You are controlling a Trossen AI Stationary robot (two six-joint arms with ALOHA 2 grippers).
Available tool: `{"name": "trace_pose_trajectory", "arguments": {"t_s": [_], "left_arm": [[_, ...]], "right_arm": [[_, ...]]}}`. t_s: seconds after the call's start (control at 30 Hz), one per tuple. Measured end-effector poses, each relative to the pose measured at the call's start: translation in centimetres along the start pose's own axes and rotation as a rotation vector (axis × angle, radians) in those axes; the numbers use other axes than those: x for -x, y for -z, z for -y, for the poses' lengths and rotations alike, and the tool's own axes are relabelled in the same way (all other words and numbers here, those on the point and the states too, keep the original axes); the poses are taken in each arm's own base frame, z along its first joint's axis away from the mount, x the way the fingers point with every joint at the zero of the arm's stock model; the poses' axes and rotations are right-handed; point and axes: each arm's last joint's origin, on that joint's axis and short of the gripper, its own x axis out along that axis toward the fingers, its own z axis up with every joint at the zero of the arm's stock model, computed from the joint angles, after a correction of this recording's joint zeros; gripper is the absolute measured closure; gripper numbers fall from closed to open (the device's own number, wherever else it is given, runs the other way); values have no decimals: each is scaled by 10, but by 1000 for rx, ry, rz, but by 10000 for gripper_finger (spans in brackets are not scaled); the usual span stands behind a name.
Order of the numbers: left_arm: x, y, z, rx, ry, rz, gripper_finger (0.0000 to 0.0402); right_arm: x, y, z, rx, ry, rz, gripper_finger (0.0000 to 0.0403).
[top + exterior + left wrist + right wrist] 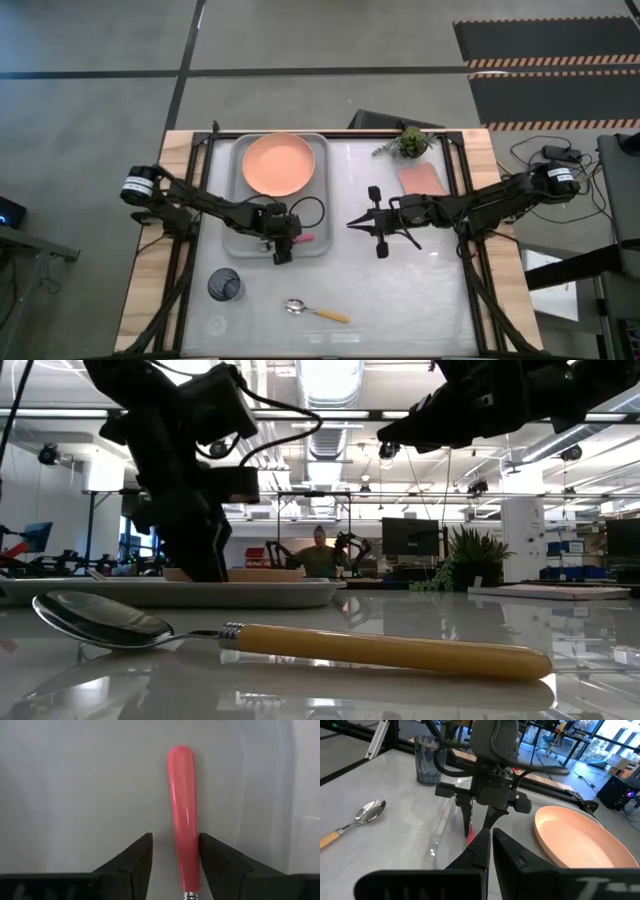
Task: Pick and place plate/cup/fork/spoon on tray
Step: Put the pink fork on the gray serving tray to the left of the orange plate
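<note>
The light-grey tray [325,160] lies at the table's far left with the salmon-orange plate [278,163] flat in its far half. The fork's pink-red handle [182,815] lies flat on the tray's near part. My left gripper [283,243] stands open over it, pointing down, one finger on each side of the handle. The tines are just left of the gripper. The dark cup [225,286] stands upright on the table near the front left. The spoon [318,311] lies flat near the front edge. My right gripper [352,224] is shut and empty above mid-table. My left gripper has its fingers on either side of the fork's handle near the tines end [190,870], coming from above and lying across it. A gap shows at one finger [137,862]. The other finger [217,862] is right against the handle; whether it touches, I cannot tell.
A pink rectangular slab [420,178] and a small green plant [410,143] sit at the far right of the table. In the low view the spoon [300,645] lies close in front and the tray [170,592] behind it. A person sits in the room beyond.
</note>
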Motion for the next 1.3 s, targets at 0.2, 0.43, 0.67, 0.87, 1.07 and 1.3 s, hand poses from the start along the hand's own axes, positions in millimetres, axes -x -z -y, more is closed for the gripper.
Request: {"name": "trace_pose_trajectory", "arguments": {"t_s": [0.2, 0.43, 0.67, 0.87, 1.07, 1.3], "left_arm": [[-5, 2, 0, -3, -1, -17, 259], [-3, 3, 0, -79, 5, -34, 306], [-2, 1, -1, -122, 12, -45, 368], [6, 1, -3, -123, 7, -34, 369], [28, -5, -9, -155, -23, 12, 363], [31, -2, -28, -197, -74, -21, 362]], "right_arm": [[0, 1, 0, -8, -2, -11, 394], [0, 2, 0, -7, -4, -21, 394], [0, 2, -1, -6, -5, -23, 394], [0, 2, -1, -7, -5, -24, 394], [0, 2, -1, -7, -5, -25, 394], [0, 2, -1, -6, -4, -25, 394]]}}
